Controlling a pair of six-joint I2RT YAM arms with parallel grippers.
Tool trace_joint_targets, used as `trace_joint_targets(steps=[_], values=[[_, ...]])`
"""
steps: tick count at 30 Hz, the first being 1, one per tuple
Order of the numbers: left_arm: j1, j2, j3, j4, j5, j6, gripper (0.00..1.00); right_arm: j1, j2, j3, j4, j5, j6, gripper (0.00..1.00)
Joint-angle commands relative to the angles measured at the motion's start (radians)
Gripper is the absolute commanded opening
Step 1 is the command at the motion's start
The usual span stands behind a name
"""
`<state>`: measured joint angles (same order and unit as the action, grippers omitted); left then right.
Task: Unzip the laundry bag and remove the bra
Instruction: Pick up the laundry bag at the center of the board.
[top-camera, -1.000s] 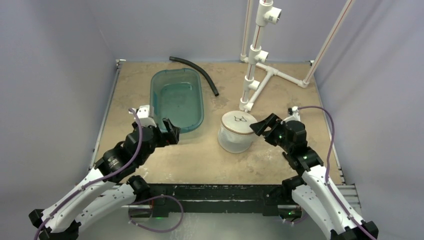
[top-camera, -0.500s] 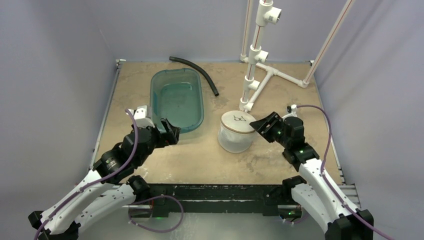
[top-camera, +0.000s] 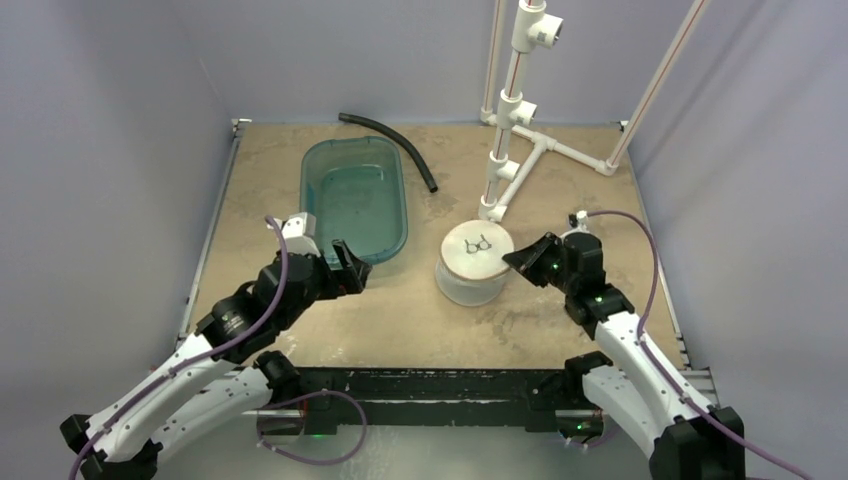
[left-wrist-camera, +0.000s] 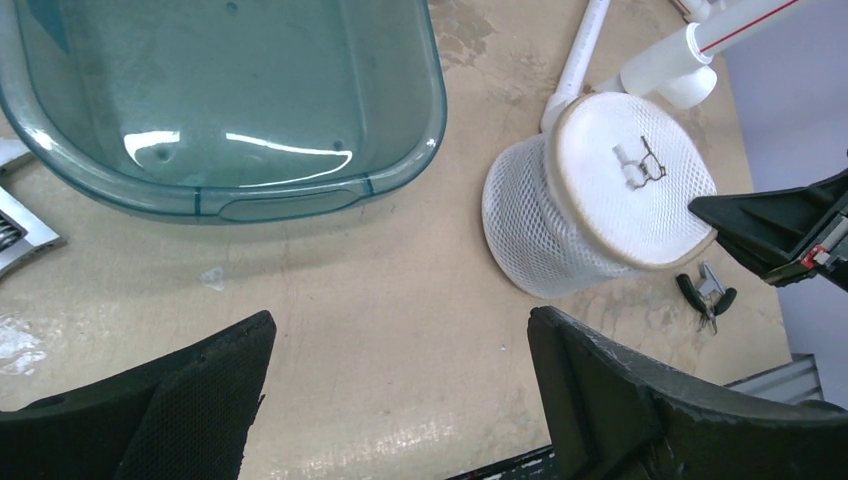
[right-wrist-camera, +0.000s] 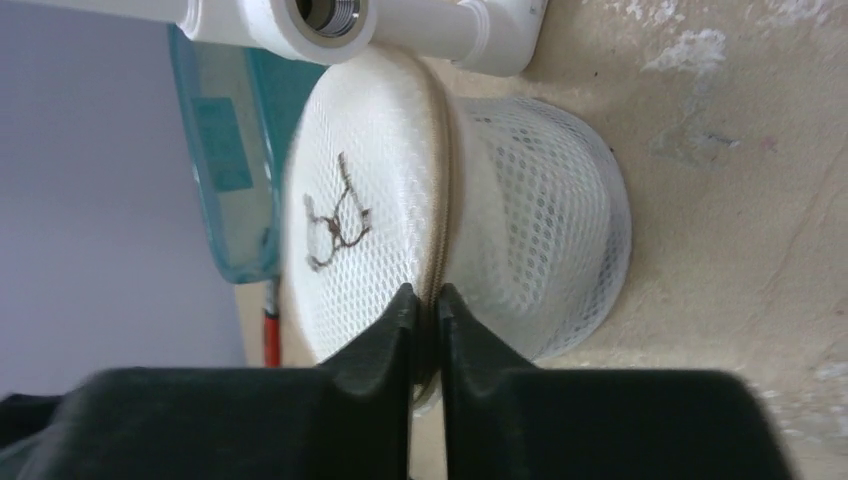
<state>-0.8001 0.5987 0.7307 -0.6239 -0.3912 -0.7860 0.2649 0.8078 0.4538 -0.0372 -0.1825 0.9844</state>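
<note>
far left: wide-open left gripper (top-camera: 342, 268), nothing between the fingers, hanging above the table (top-camera: 420, 320) just off the near end of the teal tub (top-camera: 352, 205). next over, middle-right: white mesh laundry bag (top-camera: 473, 268), standing upright, little bra outline on the flat round top, zip looking shut as far as visible. right up against its right rim: right gripper (top-camera: 513, 258), pinched nearly closed on the zip seam. white pipe stand (top-camera: 510, 150) just behind.

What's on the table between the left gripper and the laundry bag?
Only bare table separates the left gripper from the laundry bag; the left wrist view shows it.
</note>
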Motion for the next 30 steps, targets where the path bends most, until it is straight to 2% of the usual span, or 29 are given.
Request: trace_joint_targets(steps=[1, 5, 10, 17, 19, 24, 30], values=[[-0.005, 0.023, 0.009, 0.059, 0.068, -0.015, 0.96, -0.006, -0.022, 0.059, 0.004, 0.003, -0.1, 0.0], [-0.005, -0.007, -0.015, 0.122, 0.108, -0.012, 0.96, -0.004, -0.097, 0.111, -0.072, -0.039, -0.258, 0.0], [-0.004, -0.062, -0.072, 0.234, 0.148, -0.006, 0.97, -0.005, -0.197, 0.152, -0.099, -0.249, -0.42, 0.0], [-0.003, 0.101, -0.019, 0.297, 0.304, 0.052, 0.98, -0.004, -0.203, 0.227, -0.182, -0.467, -0.57, 0.0], [-0.003, 0.16, -0.001, 0.309, 0.367, 0.063, 0.97, 0.002, -0.196, 0.225, -0.18, -0.547, -0.578, 0.0], [-0.005, 0.219, -0.007, 0.367, 0.508, 0.078, 0.96, 0.013, -0.201, 0.159, -0.031, -0.759, -0.475, 0.0], [-0.004, 0.175, 0.004, 0.381, 0.559, 0.15, 0.96, 0.07, -0.188, 0.146, -0.022, -0.793, -0.474, 0.0]])
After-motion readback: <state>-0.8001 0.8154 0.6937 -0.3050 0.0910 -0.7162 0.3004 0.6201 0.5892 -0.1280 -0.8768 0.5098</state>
